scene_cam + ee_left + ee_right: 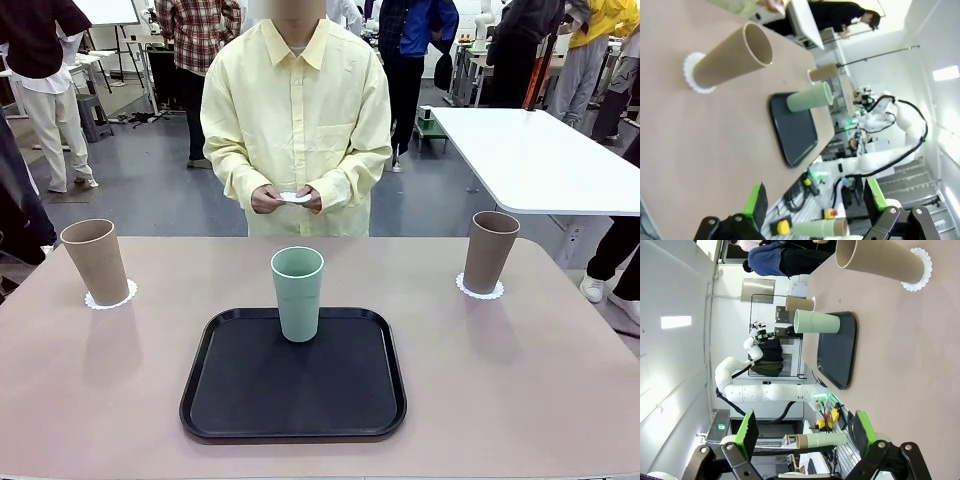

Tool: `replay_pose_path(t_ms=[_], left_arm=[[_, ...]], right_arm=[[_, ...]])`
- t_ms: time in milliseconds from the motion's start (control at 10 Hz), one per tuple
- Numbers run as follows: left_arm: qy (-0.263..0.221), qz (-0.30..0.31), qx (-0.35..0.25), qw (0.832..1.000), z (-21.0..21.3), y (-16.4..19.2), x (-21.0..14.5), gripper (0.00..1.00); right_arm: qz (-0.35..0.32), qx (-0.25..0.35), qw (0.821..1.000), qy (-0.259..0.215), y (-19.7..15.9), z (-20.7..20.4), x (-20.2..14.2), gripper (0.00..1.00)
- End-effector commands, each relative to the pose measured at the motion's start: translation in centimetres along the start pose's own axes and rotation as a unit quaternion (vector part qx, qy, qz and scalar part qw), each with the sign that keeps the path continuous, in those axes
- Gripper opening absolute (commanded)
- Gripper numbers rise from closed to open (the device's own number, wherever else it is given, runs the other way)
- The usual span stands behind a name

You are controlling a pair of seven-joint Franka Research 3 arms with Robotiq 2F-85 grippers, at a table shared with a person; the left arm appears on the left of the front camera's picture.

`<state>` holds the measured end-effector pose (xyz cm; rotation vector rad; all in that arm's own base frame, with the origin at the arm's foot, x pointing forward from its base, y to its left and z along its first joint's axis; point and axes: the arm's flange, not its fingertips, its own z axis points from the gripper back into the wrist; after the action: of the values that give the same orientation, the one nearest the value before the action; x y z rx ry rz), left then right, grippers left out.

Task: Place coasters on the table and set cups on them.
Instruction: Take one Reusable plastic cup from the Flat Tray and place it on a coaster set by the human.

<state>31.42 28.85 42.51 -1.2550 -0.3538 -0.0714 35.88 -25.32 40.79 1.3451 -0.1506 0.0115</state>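
Two robot arms share a beige desk (520,400) with a person standing at its far side. The left tool (815,196) hovers at the robot's side, its green-padded fingers spread wide with nothing between them. The right tool (806,430) is likewise wide open and empty.

Well ahead of the left tool, a brown cup (730,55) stands upright on a lacy white coaster (688,67). Well ahead of the right tool, a second brown cup (880,262) stands on its own coaster (924,265). Both pairs look finished.

Between the tools and farther ahead, a green cup (298,290) stands on a black tray (293,400) with no coaster beneath it. It likely waits there because its coaster is not yet down. Beyond the tray, farthest from both tools, the person's hands (265,198) hold the third coaster (293,197) at waist height.

Judging by this, the tools are open so one can lift the green cup once that coaster lies on the desk.
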Motion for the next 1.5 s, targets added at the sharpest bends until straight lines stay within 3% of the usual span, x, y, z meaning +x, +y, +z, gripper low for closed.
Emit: replay_pose_path(t_ms=[0, 1400], left_arm=[[-0.002, 0.006, 0.0, 1.0, 0.12, -0.1, -0.05, 1.0], [-0.002, 0.006, 0.0, 1.0, 0.12, -0.1, -0.05, 1.0]], right_arm=[[-0.001, -0.002, 1.0, 0.002, -0.01, 0.06, -0.11, 1.0], [-0.001, -0.002, 1.0, 0.002, -0.01, 0.06, -0.11, 1.0]])
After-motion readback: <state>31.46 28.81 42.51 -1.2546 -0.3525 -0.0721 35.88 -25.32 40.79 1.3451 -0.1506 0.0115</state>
